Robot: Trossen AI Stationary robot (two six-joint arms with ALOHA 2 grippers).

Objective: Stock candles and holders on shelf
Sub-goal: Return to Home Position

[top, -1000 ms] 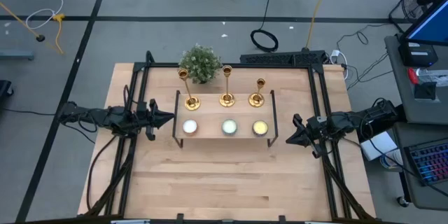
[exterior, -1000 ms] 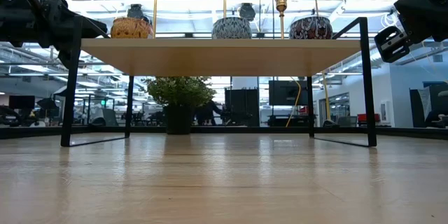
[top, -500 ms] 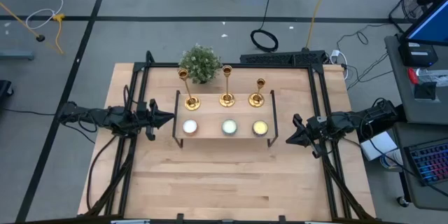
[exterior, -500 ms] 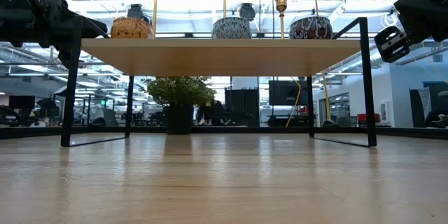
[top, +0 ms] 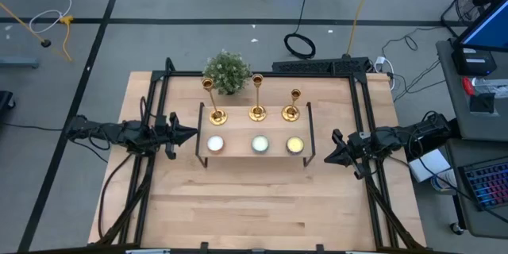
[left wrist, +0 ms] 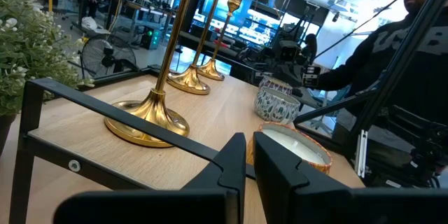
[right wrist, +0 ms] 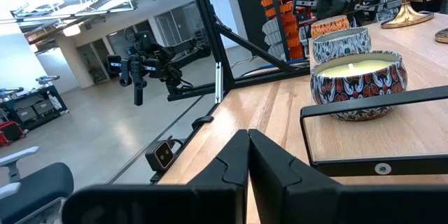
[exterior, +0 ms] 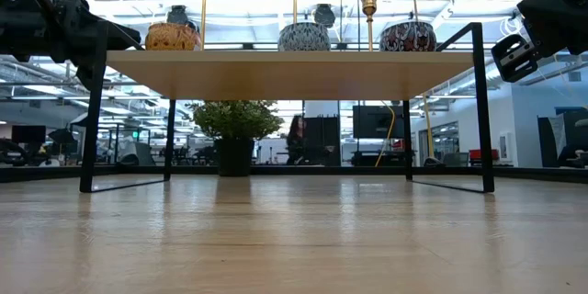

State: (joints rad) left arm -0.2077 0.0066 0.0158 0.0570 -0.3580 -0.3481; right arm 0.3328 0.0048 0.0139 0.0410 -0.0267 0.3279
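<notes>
The only writing in view is on the dark top of a person beyond the table: pale block letters, crossed by a black bar and not legible.

The light-wood shelf on thin black legs stands toward the far middle of the wooden tabletop. On its front edge, 3 candles sit in a row, apart from one another: a white candle on the left, a pale green candle in the middle and a yellowish candle on the right. From table height their squat round tins show patterns: orange-brown, blue and white, dark red and blue. Behind them, 3 shiny gold candlesticks stand upright in a second row, each with a flared round base, a thin stem and a small cup: a left holder, a middle holder and a shorter right holder. A small green bushy plant stands on the table just behind the shelf's left rear corner.

The left gripper hangs just off the shelf's left end, its fingers drawn together with only a slit between them, holding nothing. The right gripper hangs near the shelf's right end, its fingers pressed together, also empty.
</notes>
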